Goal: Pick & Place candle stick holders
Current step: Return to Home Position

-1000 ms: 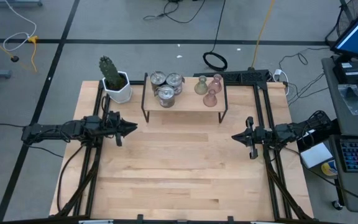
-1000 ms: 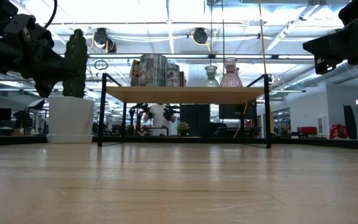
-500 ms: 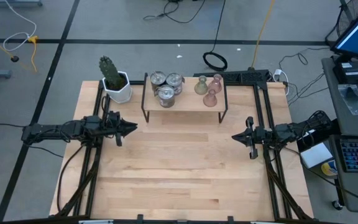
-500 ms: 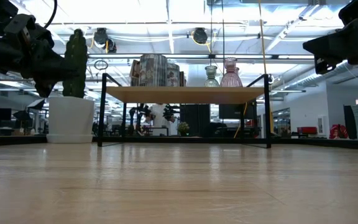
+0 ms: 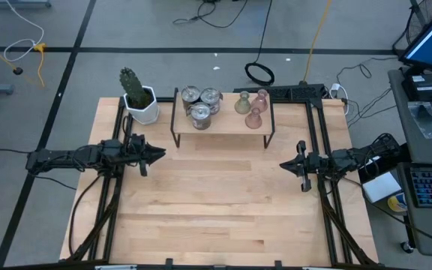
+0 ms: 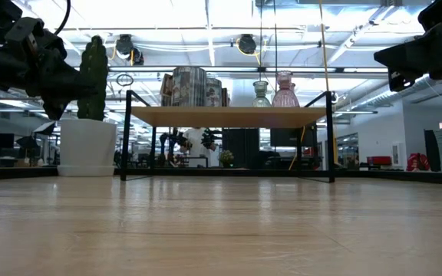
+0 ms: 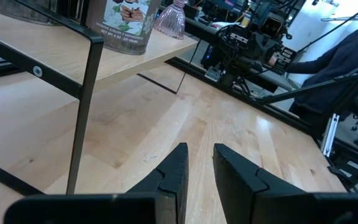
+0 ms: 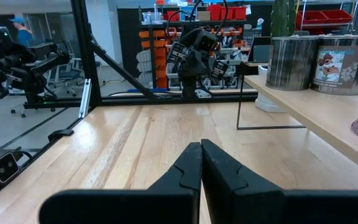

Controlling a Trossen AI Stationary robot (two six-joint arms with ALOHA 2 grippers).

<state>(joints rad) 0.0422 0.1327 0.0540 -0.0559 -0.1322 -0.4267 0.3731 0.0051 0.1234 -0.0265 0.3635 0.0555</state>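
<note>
On the black-framed wooden shelf [image 5: 223, 124] I see three mottled silver cups [image 5: 201, 103], two pale pink vases [image 5: 254, 118] and one olive vase [image 5: 242, 104]. Beside it a white pot [image 5: 144, 109] holds a cactus [image 5: 132, 85]. The left gripper [image 5: 160, 154] is barely parted, and the right gripper [image 5: 283, 165] is closed.

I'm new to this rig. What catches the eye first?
A shelf at the back of the table carries three silver cups and three vase-shaped holders. A potted cactus stands left of it; the left end effector and right end effector hang empty at the table's sides.
</note>
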